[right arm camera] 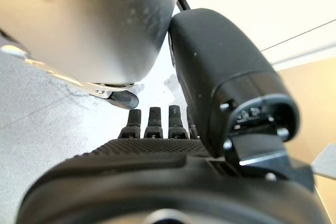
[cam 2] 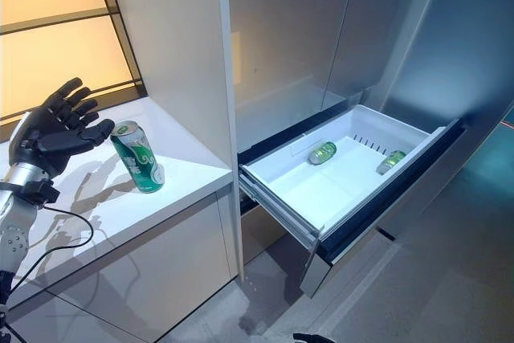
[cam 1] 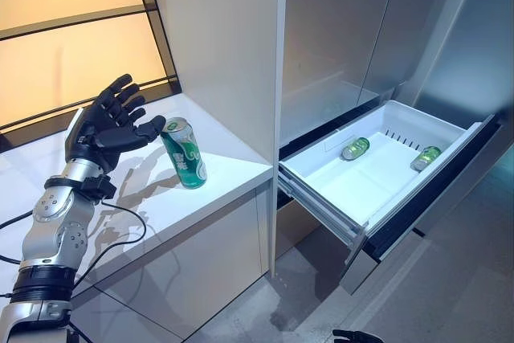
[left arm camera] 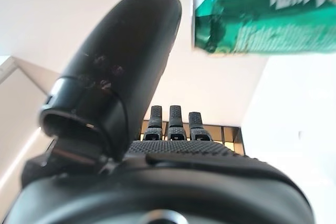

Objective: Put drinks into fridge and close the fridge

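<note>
Fridge drawer (cam 1: 474, 130): white, pulled out full, sits low on right side of scene, dark front panel toward near right. Contents: 2 green cans lying on their sides on the drawer floor toward the far end, well apart from each other. Can A (cam 1: 355, 148) nearer the drawer's middle; can B (cam 1: 426, 157) by the right wall, close to the front panel. Rest of drawer floor bare. Row of slots in far wall.

Fridge body (cam 2: 321, 30): grey-white doors above the drawer, shut. Top is cut off by frame edge.

Counter (cam 1: 225, 162): white ledge, left of fridge, under a lit amber window (cam 1: 72, 46). On it: 1 green can (cam 1: 184, 153), upright w/ slight lean, near the counter's right end. Pull-tab top faces up. Not yet in the drawer.

Left hand (cam 1: 108, 126): raised over the counter, just left of the standing can. Fingers straight and spread apart, thumb stretched toward can's top rim; thumb tip v. close to it, contact can't be told. Nothing gripped. Wrist view: thumb (left arm camera: 113, 72) looms large, fingertips in a row behind, the can shows only in part, cut off at frame edge.

Right hand (right arm camera: 226, 93): seen in own wrist view, only a bit of it at bottom edge of head views. Fingers look straight, tips in a row, holding nothing. Exact position in scene can't be placed. Grey floor (right arm camera: 47, 103) past the fingertips; pale rounded blurred shape above, unidentifiable.
</note>
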`<state>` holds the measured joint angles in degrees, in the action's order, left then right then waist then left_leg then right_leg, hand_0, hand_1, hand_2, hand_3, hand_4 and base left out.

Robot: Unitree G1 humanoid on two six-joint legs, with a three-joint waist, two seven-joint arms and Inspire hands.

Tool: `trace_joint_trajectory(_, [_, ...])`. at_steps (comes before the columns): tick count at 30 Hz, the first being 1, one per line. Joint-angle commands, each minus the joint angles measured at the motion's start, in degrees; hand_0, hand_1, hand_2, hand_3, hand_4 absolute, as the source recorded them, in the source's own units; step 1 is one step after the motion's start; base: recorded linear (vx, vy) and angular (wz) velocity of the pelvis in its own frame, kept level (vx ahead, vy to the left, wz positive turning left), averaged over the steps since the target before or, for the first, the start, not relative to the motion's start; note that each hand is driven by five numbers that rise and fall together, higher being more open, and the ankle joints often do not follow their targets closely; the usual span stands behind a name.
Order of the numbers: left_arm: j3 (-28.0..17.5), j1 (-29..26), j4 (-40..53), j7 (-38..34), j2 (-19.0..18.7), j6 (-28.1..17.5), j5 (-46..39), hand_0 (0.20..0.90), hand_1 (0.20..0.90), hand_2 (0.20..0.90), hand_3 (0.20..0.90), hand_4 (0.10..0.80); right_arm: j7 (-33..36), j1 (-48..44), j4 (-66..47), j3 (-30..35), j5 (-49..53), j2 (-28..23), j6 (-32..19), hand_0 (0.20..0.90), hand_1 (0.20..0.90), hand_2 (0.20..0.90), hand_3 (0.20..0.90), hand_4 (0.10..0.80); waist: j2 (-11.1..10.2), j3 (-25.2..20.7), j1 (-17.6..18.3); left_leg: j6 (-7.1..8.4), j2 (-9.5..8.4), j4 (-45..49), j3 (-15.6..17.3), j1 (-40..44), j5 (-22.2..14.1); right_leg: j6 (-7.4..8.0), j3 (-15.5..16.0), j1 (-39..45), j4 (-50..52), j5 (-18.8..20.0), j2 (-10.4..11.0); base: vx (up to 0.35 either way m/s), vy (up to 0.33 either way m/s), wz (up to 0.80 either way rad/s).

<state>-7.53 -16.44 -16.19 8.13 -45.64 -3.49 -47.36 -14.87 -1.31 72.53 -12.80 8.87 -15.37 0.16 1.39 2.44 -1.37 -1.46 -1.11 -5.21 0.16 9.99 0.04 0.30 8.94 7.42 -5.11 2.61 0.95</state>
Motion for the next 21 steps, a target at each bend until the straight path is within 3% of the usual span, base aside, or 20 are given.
trace_joint_trajectory(1, [-3.13,-13.72,-0.18,-0.66,-4.72,-9.41,-3.41,0.900,0.900,0.900,0.900,0.800,-1.36,-0.90,2.97,-2.43,-2.27,-1.48,0.56,0.900,0.900,0.900,0.900,0.800,1.79,-1.27,-0.04,0.28,-1.30,0.71,3.51,0.36,-4.45,3.28,-2.90,1.20,3.10,-7.09,-0.45,0.000,0.000,0.00])
trace_joint_trajectory(14, [-2.17,-13.47,8.47,3.23,-0.59,-4.56,-13.17,0.900,0.900,0.900,0.900,0.800,-1.60,-1.53,3.11,-2.41,-2.43,-1.48,0.61,0.900,0.900,0.900,0.900,0.800,1.81,-1.14,-0.21,0.34,-1.23,0.58,3.21,0.33,-4.37,3.09,-2.82,1.11,3.29,-7.22,-0.51,0.000,0.000,0.00])
trace_joint_trajectory(21, [-0.81,-12.53,11.09,4.96,-0.50,-0.85,-8.95,0.900,0.900,0.900,0.900,0.800,-1.50,-1.69,3.39,-2.39,-2.33,-1.57,0.58,0.900,0.900,0.900,0.900,0.800,2.05,-1.01,-0.21,0.30,-1.29,0.59,3.21,0.39,-4.37,3.10,-2.96,1.16,3.29,-7.21,-0.56,0.000,0.000,0.00])
